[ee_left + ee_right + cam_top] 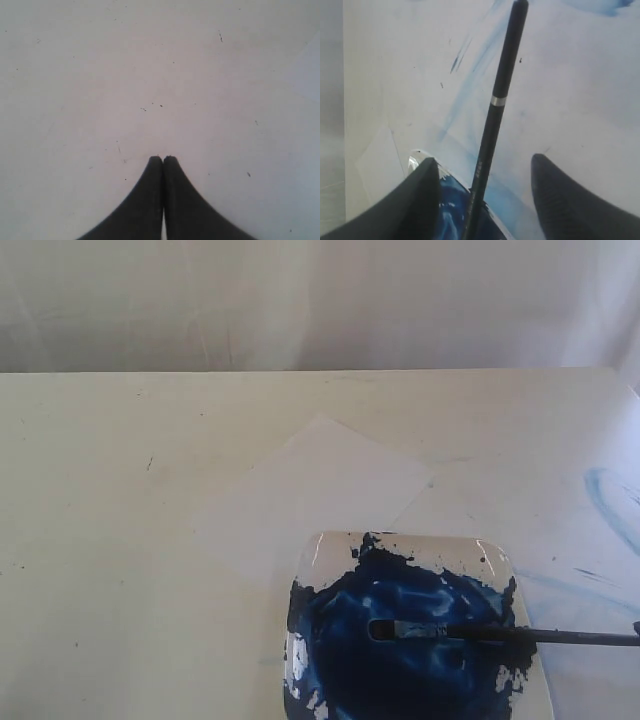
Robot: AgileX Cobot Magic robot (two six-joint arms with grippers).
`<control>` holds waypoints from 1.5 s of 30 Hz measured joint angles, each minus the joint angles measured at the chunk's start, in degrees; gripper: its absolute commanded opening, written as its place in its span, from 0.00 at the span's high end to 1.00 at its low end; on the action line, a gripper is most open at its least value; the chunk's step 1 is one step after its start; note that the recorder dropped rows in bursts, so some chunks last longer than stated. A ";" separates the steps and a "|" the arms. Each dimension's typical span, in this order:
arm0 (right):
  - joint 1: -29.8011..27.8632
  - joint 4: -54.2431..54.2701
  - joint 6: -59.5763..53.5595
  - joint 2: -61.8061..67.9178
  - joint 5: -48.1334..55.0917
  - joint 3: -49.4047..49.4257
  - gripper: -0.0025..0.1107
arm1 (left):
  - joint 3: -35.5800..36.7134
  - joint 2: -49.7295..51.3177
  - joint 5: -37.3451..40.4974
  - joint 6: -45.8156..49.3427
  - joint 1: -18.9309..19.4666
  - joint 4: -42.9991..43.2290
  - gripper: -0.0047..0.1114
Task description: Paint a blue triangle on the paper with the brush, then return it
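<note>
The brush point(520, 634) lies across the paint dish point(325, 550) at the near edge of the table point(120, 540), toward its right half. Its bristle tip sits in the thick dark blue paint in the middle of the dish, and the black handle runs out over the dish's right rim toward the table's right edge. The dish is white and square, almost wholly smeared with blue.

The paper point(320, 485) lies just behind the dish, turned so that one corner points toward the far edge; its near corner is tucked under or against the dish's far rim, I cannot tell which. The sheet looks bare white, with no painted outline on it. Pale blue smears point(612, 502) mark the table near the right edge.

The right gripper point(482, 172) hangs over the brush handle with its fingers point(422, 200) spread wide on either side of it, not touching it as far as I can see. The left gripper point(163, 159) has its fingertips pressed together, holding nothing, above a bare speckled stretch of table.
</note>
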 measured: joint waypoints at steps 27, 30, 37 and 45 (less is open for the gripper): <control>0.00 0.00 0.53 14.45 0.00 -5.37 0.57 | 0.00 0.00 0.00 0.00 0.00 0.00 0.96; 0.00 0.00 0.53 16.22 0.00 -6.09 0.57 | 0.00 0.00 0.00 0.00 0.00 0.00 0.96; 0.00 0.00 0.53 18.43 0.00 -8.24 0.57 | 0.00 0.00 0.00 0.00 0.00 0.00 0.96; 0.00 0.00 0.53 20.96 0.00 -9.66 0.57 | 0.00 0.00 0.00 0.00 0.00 0.00 0.96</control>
